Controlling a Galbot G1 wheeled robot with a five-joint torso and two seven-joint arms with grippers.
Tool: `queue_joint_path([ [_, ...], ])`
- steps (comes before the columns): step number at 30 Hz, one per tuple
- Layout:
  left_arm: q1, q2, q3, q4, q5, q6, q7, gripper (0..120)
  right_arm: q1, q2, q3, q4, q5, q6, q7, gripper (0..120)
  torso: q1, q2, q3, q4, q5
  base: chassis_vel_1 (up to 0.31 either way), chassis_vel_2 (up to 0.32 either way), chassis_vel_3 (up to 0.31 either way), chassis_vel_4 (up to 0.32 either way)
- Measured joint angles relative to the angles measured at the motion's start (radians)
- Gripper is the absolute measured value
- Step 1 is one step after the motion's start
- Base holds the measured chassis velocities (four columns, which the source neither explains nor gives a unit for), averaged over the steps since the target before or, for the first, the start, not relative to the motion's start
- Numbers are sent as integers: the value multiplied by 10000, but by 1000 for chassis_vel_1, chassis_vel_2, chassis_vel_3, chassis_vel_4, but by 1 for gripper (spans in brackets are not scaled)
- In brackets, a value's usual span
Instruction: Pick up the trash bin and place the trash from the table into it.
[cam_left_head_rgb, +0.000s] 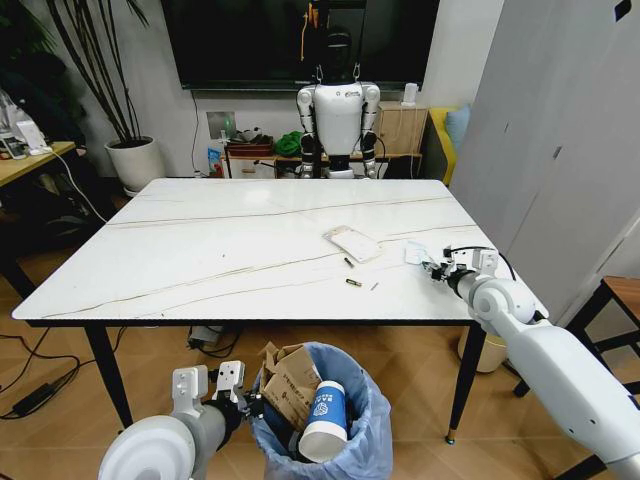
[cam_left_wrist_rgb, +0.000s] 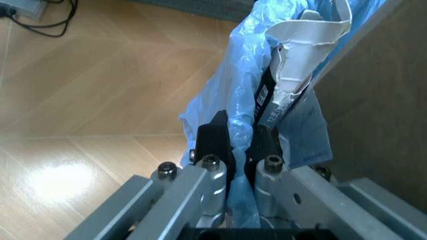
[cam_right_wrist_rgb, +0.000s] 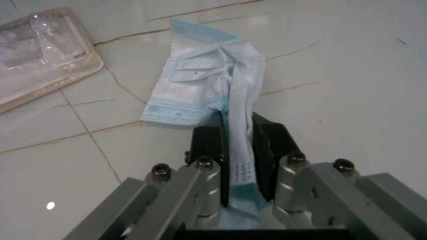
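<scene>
Left hand (cam_left_wrist_rgb: 239, 142) pinches the trash bin (cam_left_head_rgb: 322, 420) liner below the surface (cam_left_head_rgb: 200, 250) edge (catching); right hand (cam_right_wrist_rgb: 241, 145) clamps a face mask (cam_right_wrist_rgb: 207, 85).

The right hand (cam_right_wrist_rgb: 239, 150) pinches a crumpled blue face mask (cam_right_wrist_rgb: 203, 87) on the desk (cam_right_wrist_rgb: 347, 75); a clear packet (cam_right_wrist_rgb: 40, 50) lies beyond it.

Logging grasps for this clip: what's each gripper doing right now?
Left gripper: shut on the trash bin's blue bag rim.
Right gripper: shut on a face mask.
</scene>
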Motion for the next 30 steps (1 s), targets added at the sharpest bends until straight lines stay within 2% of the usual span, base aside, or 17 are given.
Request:
queue_joint_path([
  [1,-1,2,-5,0,-2,0,1,0,-1,4,0,0,-17,11,0,9,0,0,0,0,1,0,0,0,0],
  [2,-5,3,-13,1,-4,0,2,0,-6,6,1,7,-44,28,2,3,0,0,0,0,2,0,0,0,0],
  [4,-9,3,-13,0,-5,0,5,0,-11,6,10,23,-68,36,6,0,0,0,0,0,2,0,0,0,0],
  [12,-40,-30,-6,23,1,0,9,0,-192,-130,439,800,-105,73,72,0,0,-1,1,1,3,0,0,0,0],
  [21,-15,-30,-151,35,-16,0,-79,0,-1233,-766,1184,3725,672,-40,126,0,-1,0,0,-3,0,0,0,0,0],
  [30,175,-130,-536,-11,-28,0,-238,0,-2096,-1134,1003,6268,1428,-360,104,0,-2,0,0,2,-1,0,0,0,0],
])
